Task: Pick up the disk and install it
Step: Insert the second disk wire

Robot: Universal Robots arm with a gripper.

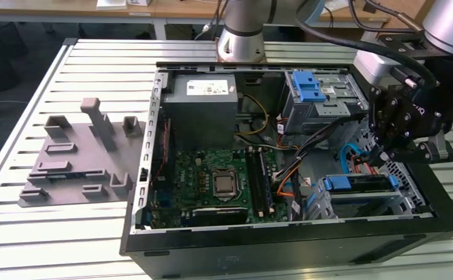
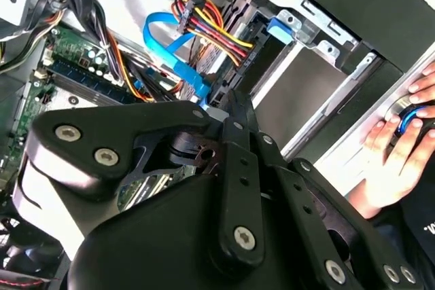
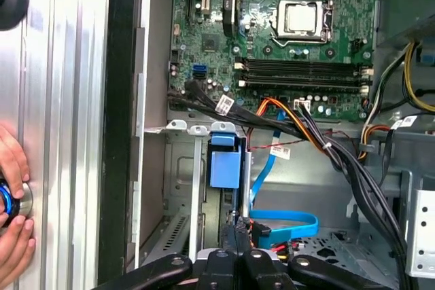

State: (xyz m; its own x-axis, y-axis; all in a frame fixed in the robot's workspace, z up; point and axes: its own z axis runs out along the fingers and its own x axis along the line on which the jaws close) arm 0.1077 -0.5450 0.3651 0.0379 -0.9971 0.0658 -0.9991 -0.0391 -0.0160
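Note:
The disk (image 1: 356,184) lies in the lower drive bay at the front right corner of the open computer case (image 1: 288,236). Its blue carrier front (image 3: 224,161) faces the motherboard and sits level with the bay's metal rails. My black gripper (image 1: 382,156) hangs just above and behind that bay, near the case's right wall. In both wrist views the fingers (image 3: 236,225) are pressed together with nothing between them. The fingertips (image 2: 234,103) point down toward the bay beside a blue data cable (image 2: 170,45).
A metal drive cage with a blue latch (image 1: 313,87) and a grey power supply box (image 1: 203,105) stand at the back of the case. Cable bundles (image 3: 326,147) cross near the bay. A grey moulded fixture (image 1: 78,157) lies on the slatted table. A person's hand (image 2: 397,151) rests on a blue knob beside the case.

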